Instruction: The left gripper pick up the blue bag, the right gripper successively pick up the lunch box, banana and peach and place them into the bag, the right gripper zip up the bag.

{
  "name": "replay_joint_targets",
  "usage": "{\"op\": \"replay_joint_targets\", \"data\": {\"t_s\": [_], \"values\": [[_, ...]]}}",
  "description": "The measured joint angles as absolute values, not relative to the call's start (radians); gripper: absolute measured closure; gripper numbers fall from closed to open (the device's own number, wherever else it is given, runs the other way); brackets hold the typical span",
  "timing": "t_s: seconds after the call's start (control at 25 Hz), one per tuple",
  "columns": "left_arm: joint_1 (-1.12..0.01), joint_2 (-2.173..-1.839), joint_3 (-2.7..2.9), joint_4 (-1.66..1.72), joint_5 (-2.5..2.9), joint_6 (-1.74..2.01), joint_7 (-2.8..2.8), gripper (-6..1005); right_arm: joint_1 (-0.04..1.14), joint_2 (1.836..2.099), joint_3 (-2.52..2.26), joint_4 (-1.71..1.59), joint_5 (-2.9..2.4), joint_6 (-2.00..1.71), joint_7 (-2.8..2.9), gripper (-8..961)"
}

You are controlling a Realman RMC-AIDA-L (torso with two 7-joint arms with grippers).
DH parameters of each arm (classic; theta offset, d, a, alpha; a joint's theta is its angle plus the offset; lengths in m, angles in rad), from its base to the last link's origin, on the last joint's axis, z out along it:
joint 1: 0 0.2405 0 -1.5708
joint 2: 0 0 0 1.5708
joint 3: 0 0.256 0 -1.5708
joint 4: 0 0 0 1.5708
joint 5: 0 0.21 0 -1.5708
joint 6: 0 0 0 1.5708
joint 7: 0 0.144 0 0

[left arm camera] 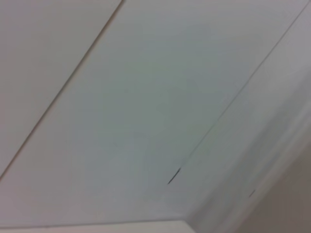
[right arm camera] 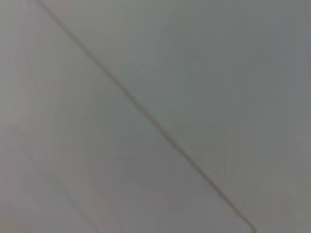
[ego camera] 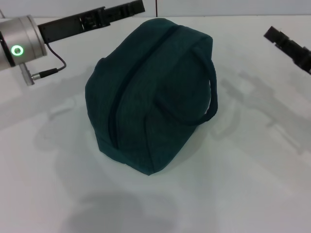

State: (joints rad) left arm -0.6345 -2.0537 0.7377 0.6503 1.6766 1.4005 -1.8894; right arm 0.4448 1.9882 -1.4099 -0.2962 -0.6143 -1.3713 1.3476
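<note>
The left gripper (ego camera: 131,8) reaches in from the far left of the blue bag (ego camera: 148,94), its black fingers stretched flat above the table (ego camera: 233,194) just past the bag's far end, not touching the fabric. Whether those fingers are parted or pressed together cannot be told from the head view. Behind it, the arm's silver wrist joint with a glowing green ring (ego camera: 17,50) sits well to the left of the bag, and a thin black cable (ego camera: 54,65) loops down from it.

The right gripper (ego camera: 274,35) hangs well apart from the bag on its far right side, only a dark tip of it in view; its state cannot be told either.

The blue bag rests on the white table, bulging and rounded, its zipper line running along the top from the far end toward the near end and looking closed. One loop handle (ego camera: 210,92) arches out on the bag's right side.

Both wrist views show only pale surfaces crossed by thin seams.
</note>
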Motion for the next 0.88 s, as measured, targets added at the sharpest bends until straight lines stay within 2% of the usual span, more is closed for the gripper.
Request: {"op": "replay_joint_targets", "data": {"t_s": [0.24, 0.36, 0.48, 0.6, 0.88], "values": [[-0.633, -2.03, 0.738, 0.653, 1.627, 1.54, -1.827, 288, 0.458, 1.973, -1.408, -0.327, -0.72, -1.532, 1.201, 94], [-0.617, -2.008, 0.738, 0.665, 1.595, 1.659, -1.772, 222, 0.452, 1.968, -1.406, -0.385, -0.809, -1.636, 1.126, 93], [-0.575, -1.986, 0.739, 0.711, 1.587, 1.758, -1.738, 104, 0.443, 1.968, -1.408, -0.406, -0.827, -1.685, 1.086, 91], [-0.522, -1.974, 0.749, 0.749, 1.591, 1.828, -1.682, 104, 0.442, 1.971, -1.41, -0.417, -0.87, -1.731, 1.038, 90], [-0.441, -1.969, 0.75, 0.769, 1.646, 1.985, -1.494, 104, 0.454, 2.012, -1.413, -0.435, -1.09, -1.702, 0.943, 86]]}}
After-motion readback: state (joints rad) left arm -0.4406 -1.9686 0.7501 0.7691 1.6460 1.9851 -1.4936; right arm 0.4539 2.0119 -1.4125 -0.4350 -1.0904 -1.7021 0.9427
